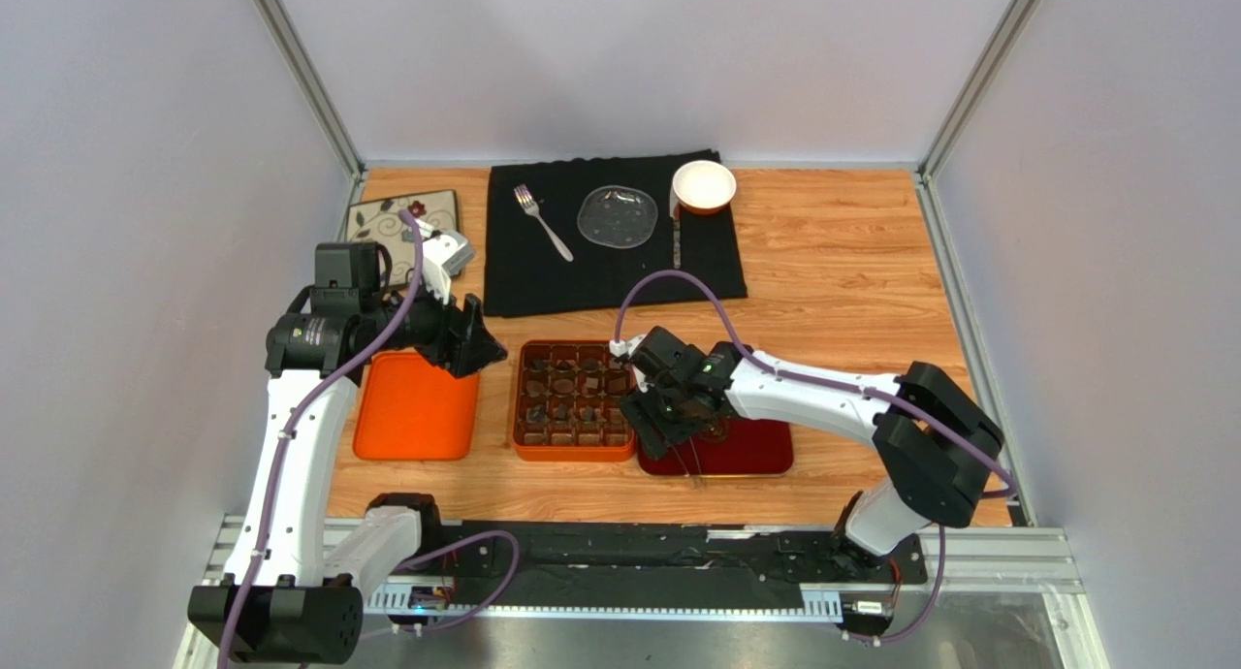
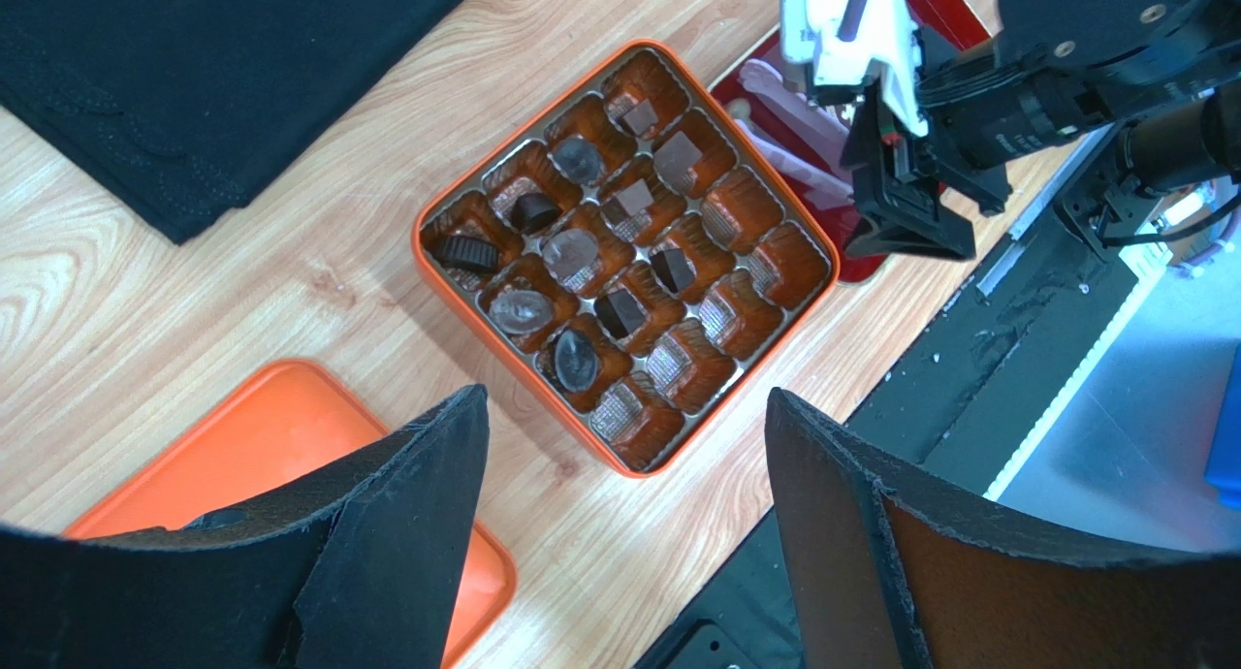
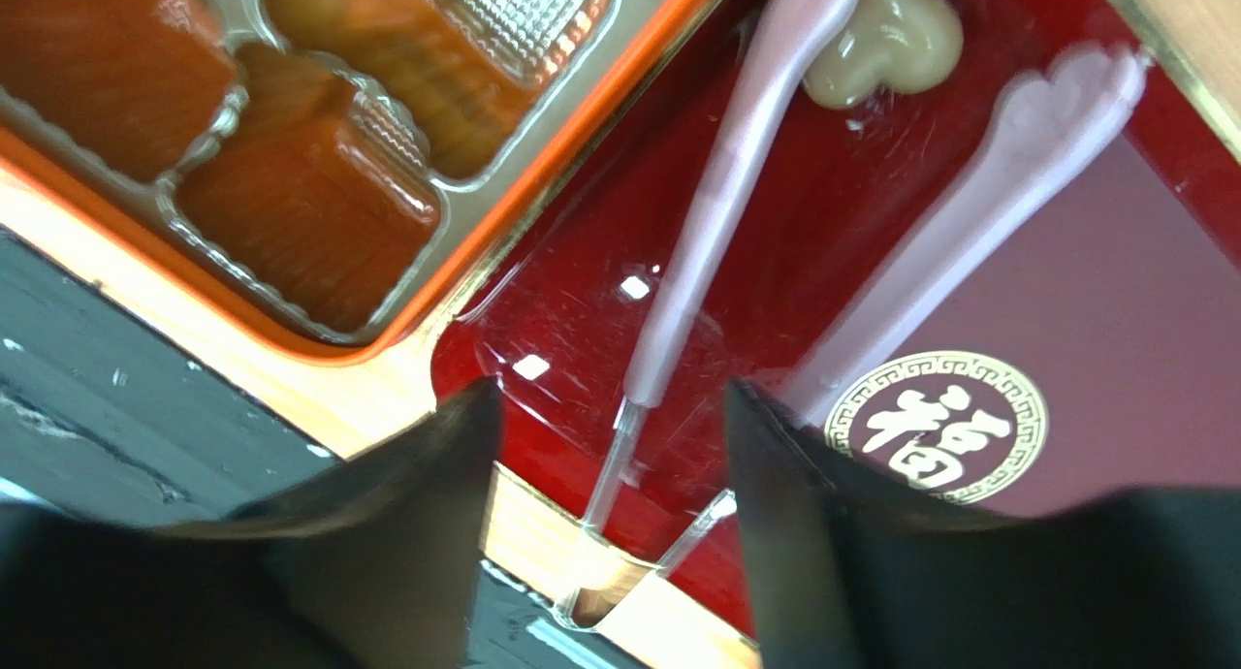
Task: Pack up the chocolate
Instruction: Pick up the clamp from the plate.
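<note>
Black fingers [image 2: 394, 538] of the left end effector [image 2: 627, 407] filled the bottom of its wrist view. They were spread wide, holding nothing, and hung above the wooden tabletop [image 2: 350, 262] between the flat orange lid [image 2: 248, 458] at lower left and the square orange box [image 2: 743, 204] at centre frame. Small dark brown chocolate pieces [image 2: 622, 313] sat one to a cell in the box's upper and left compartments. Several cells toward its right and lower edge were bare.

In the right wrist view, the right end effector [image 3: 609, 400] hovered low over the glossy dark red tray [image 3: 1020, 349], which lay just beside the box. Its jaws stood apart, released. The narrow joined end of the pale pink plastic tongs [image 3: 729, 189] stuck out past the tray's rim between them. Whether a finger touched the tongs I could not tell, but nothing was gripped.

To my eye the packing was well along. I saw one loose piece outside the box, on the tray, though the arm hid part of the tray in the overhead view. The step in hand seemed to concern the tongs. If more pieces were to go in, the next move called for closing squarely near that joined end without skidding the tongs across the slick tray. Otherwise the lid wanted fitting over the box.
</note>
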Robot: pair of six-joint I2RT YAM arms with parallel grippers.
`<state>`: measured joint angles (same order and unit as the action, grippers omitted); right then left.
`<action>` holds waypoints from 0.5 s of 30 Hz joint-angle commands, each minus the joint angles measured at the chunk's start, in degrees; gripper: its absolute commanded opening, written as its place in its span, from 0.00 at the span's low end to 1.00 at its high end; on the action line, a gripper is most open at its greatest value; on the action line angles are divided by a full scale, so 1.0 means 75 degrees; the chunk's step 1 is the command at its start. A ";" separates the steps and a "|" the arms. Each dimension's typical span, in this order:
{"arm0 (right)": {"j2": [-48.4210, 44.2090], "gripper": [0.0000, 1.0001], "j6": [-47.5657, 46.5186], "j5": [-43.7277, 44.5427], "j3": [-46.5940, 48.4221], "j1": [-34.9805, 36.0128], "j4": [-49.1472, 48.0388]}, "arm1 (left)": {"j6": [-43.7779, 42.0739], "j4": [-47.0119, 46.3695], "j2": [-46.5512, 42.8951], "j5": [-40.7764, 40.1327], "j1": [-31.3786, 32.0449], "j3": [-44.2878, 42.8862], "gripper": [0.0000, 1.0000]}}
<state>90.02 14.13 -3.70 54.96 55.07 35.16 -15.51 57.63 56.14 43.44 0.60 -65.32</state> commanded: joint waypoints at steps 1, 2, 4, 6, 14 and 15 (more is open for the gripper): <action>-0.0610 0.69 0.0283 0.0131 0.0570 0.0029 0.0093 | -0.0089 -0.0055 -0.0079 0.0173 -0.0022 -0.0279 0.78; -0.0786 0.70 0.0319 0.0131 0.0745 0.0029 0.0163 | -0.0077 -0.0043 -0.0079 0.0173 -0.0022 -0.0279 0.78; -0.0974 0.72 0.0494 0.0119 0.0875 0.0029 0.0327 | -0.0065 -0.0043 -0.0091 0.0184 -0.0021 -0.0291 0.77; -0.1314 0.73 0.0623 0.0107 0.0852 0.0040 0.0293 | -0.0030 -0.0043 -0.0091 0.0208 -0.0022 -0.0291 0.77; -0.2181 1.00 0.1010 0.1688 -0.0107 0.0075 0.0223 | -0.0030 -0.0019 -0.0126 0.0220 -0.0022 -0.0302 0.77; -0.2252 1.00 0.1045 0.1863 -0.0283 0.0075 0.0165 | -0.0030 -0.0019 -0.0114 0.0220 -0.0022 -0.0314 0.78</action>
<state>75.92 19.90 2.26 57.32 55.35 36.62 -15.49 57.65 56.12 43.48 0.60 -65.32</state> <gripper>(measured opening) 0.976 0.776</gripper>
